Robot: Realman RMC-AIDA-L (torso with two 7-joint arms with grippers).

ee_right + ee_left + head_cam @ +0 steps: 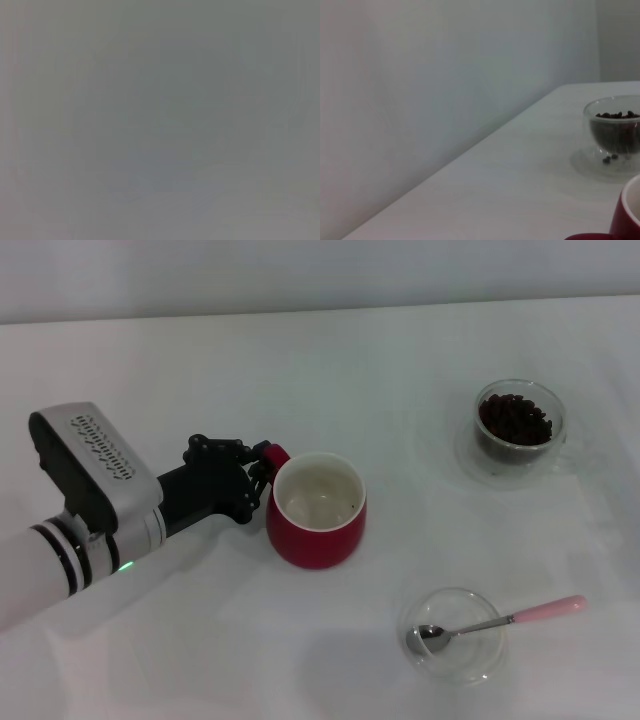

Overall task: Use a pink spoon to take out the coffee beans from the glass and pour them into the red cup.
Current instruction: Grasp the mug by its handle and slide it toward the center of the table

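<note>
The red cup (316,512) stands upright left of the table's middle, its white inside holding no beans. My left gripper (262,468) is at the cup's left side, its black fingers closed on the small red handle (277,454). The glass (519,428) with the coffee beans (515,420) stands at the far right. The pink spoon (500,621) lies with its metal bowl in a shallow clear dish (455,637) at the near right, pink handle pointing right. The left wrist view shows the glass (615,132), the beans (617,115) and the red cup's rim (627,215). My right gripper is out of view.
The white table (400,360) runs back to a pale wall (445,75). The right wrist view shows only flat grey.
</note>
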